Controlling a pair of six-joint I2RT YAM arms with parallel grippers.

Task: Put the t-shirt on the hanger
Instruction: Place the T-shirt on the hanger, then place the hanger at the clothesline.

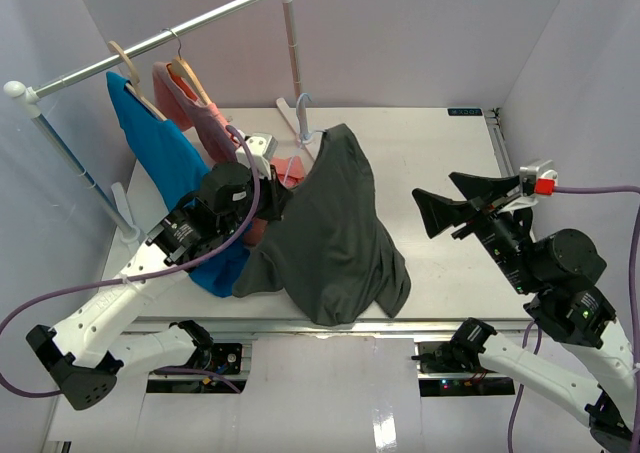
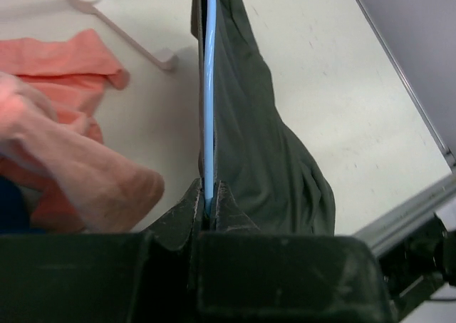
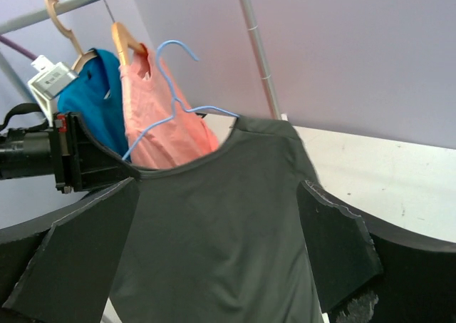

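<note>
1. Left claw (image 2: 209, 197): jaws together, clamped on the thin wire of the hanger (image 2: 208, 88). The wire runs straight up out of the pinch. My reading is that this grip carries the hanger with the shirt on it toward the rack.
2. T-shirt (image 1: 335, 233): hangs from the hanger, neckline up by the hook, body draping down, lower edge resting on the desk near the arm bases. In the right wrist view the hook rises above the collar. Both wire shoulders pass under the cloth. I judge the shirt seated on the hanger.
3. Right claw (image 1: 440, 201): fingers wide apart, holding nothing, well apart from the shirt and facing it. It looks drawn back and idle.
4. Surroundings: the rack rail (image 1: 190, 28) carries a blue garment (image 1: 160, 143) and a salmon-pink garment (image 1: 200, 113) on wooden hangers (image 1: 185, 73), close behind the left claw.
5. Obstruction: in the left wrist view the pink cloth lies just beside the clamped jaws, so any sideways pull could snag it. The white rack foot (image 2: 128, 31) sits beyond.
</note>
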